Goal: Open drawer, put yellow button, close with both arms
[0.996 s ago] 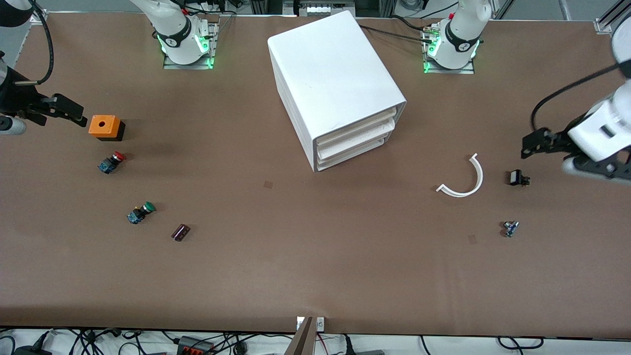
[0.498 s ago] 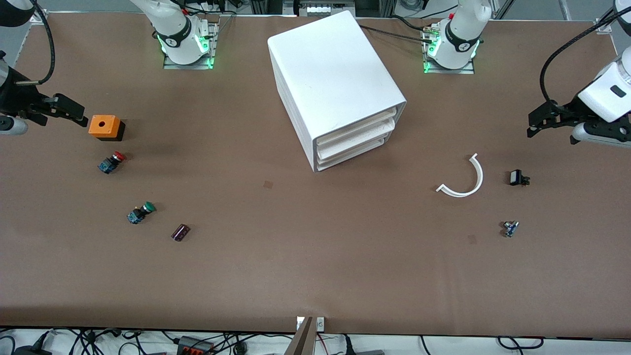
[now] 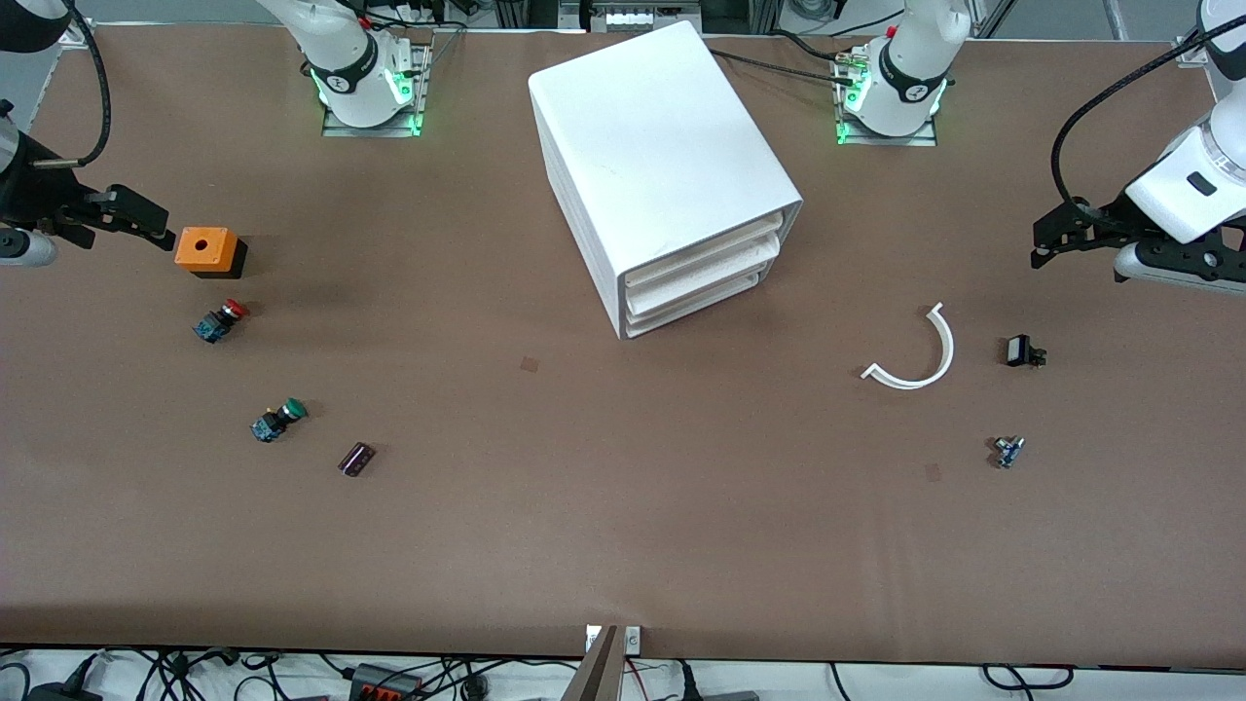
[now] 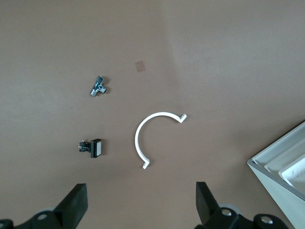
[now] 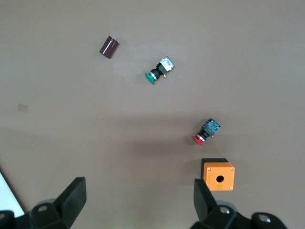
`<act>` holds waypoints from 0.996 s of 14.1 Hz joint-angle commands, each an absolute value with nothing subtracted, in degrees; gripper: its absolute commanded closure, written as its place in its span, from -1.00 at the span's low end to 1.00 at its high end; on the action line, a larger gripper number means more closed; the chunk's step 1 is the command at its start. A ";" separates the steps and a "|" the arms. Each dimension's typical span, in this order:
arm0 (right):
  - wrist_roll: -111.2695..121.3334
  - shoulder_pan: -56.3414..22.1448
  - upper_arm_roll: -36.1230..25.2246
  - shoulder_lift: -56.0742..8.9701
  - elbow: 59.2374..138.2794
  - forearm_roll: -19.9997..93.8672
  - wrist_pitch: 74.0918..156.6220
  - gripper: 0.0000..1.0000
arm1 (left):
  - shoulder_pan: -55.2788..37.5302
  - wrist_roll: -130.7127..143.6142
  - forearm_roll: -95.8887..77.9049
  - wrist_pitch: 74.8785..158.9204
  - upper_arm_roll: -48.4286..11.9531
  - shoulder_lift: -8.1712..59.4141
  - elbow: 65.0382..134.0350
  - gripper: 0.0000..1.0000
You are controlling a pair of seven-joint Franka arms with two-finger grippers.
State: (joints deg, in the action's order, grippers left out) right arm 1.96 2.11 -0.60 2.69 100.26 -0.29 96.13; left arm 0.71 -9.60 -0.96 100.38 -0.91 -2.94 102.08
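Three shallow white plastic drawers, we note, sit shut in the big white rectangular cabinet [image 3: 662, 166], topmost drawer [image 3: 703, 255] closed, left gripper [image 4: 138, 207] spread over bare table near the white curved plastic strip [image 3: 915, 355], right gripper [image 5: 138, 205] spread beside the orange square box [image 3: 206, 250], no yellow-capped button visible to us.

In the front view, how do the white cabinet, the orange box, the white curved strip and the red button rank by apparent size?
Largest to smallest:
1. cabinet
2. curved strip
3. orange box
4. red button
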 commanded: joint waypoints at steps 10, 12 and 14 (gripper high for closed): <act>2.90 2.29 0.09 2.73 100.11 -2.37 96.33 -1.00 | 0.18 -11.60 -1.32 96.33 -0.79 -2.90 100.02 -1.00; 2.81 2.29 0.09 2.64 100.11 -2.20 96.33 -1.00 | 0.18 -11.60 -1.32 96.15 -0.79 -2.90 100.02 -1.00; 2.81 2.37 0.09 2.64 100.11 -1.85 96.15 -1.00 | 0.18 -11.60 -1.32 96.15 -0.79 -2.90 99.93 -1.00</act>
